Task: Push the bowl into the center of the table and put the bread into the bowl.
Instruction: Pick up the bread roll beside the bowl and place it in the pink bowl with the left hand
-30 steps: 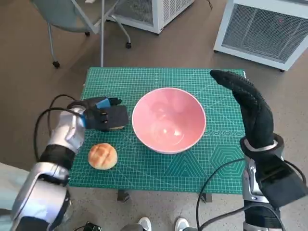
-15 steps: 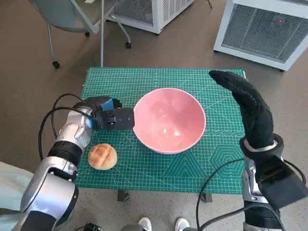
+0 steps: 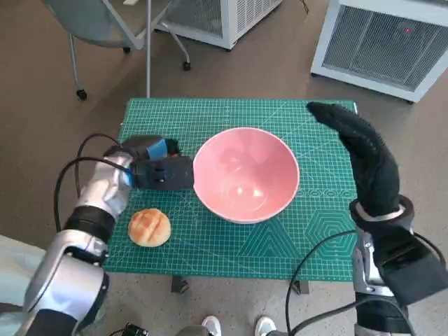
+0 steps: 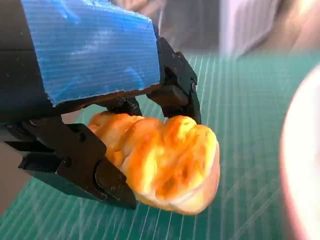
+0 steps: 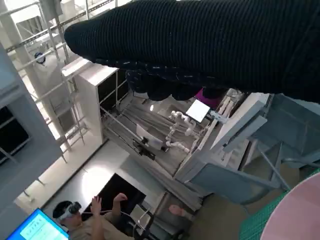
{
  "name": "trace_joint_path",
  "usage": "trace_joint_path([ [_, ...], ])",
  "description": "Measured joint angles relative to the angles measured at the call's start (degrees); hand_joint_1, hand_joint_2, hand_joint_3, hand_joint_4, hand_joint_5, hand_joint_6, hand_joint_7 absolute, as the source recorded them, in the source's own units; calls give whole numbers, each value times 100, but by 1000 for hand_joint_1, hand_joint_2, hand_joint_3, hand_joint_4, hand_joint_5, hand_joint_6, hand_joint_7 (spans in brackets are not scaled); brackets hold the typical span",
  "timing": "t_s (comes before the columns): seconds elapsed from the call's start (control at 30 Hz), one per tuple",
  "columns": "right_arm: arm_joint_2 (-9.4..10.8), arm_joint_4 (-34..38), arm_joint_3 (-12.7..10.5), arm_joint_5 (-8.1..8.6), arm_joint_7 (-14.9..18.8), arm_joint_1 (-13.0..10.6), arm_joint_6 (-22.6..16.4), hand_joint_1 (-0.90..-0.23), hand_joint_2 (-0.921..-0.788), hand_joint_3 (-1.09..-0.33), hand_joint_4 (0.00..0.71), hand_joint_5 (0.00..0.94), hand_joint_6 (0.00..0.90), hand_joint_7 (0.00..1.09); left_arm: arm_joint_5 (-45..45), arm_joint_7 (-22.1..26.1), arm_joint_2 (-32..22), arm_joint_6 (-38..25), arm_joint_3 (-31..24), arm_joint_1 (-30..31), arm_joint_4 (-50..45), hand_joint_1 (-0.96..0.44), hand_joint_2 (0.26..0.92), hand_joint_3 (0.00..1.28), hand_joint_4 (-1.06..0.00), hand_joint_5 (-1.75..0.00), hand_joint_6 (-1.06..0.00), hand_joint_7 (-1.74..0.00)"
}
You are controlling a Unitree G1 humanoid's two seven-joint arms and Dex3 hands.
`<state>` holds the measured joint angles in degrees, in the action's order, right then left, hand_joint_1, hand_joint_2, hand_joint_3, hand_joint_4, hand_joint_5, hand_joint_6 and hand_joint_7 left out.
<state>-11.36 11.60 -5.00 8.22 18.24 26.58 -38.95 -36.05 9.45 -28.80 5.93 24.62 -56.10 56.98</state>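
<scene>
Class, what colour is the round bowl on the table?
The round bowl is pale pink; the head view shows it best.

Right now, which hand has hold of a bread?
Left. The left hand is closed on a bread, beside the bowl. The right hand is across the bowl.

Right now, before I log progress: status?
Left hand closed on a bread, at bowl rim. Right hand raised, empty. Other bread outside bowl, untouched.
</scene>
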Motion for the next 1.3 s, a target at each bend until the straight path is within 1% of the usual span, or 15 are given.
trace_joint_path([
  [0.3,2,24,42,48,0,3,6,-668,-921,-785,65,0,-1,393,284,-74,-353,-59,-630,202,-1435,2,902,6,-833,-1043,-708,-1046],
  [0.53,3,38,48,57,1,5,8,-667,-921,-785,65,0,-1,391,494,-61,-472,-182,-1105,644,-2755,3,900,5,-834,-1043,-714,-1040],
  [0.73,3,52,48,62,8,5,8,-669,-921,-785,65,0,-1,391,571,-131,-453,-136,-1364,994,-3782,2,892,3,-851,-1056,-745,-972],
  [0.93,3,68,48,61,14,5,7,-670,-921,-784,66,0,-1,389,640,-170,-347,122,-1413,1235,-4463,2,888,3,-858,-1068,-758,-938],
  [1.03,3,73,49,61,16,5,7,-670,-921,-784,66,1,-1,387,707,-139,-243,259,-1388,1304,-4636,2,889,5,-864,-1043,-741,-973],
  [1.3,3,119,48,61,30,4,-7,-671,-921,-784,66,0,-1,377,649,233,-16,393,-1053,1374,-4994,2,895,8,-863,-997,-699,-1064],
])
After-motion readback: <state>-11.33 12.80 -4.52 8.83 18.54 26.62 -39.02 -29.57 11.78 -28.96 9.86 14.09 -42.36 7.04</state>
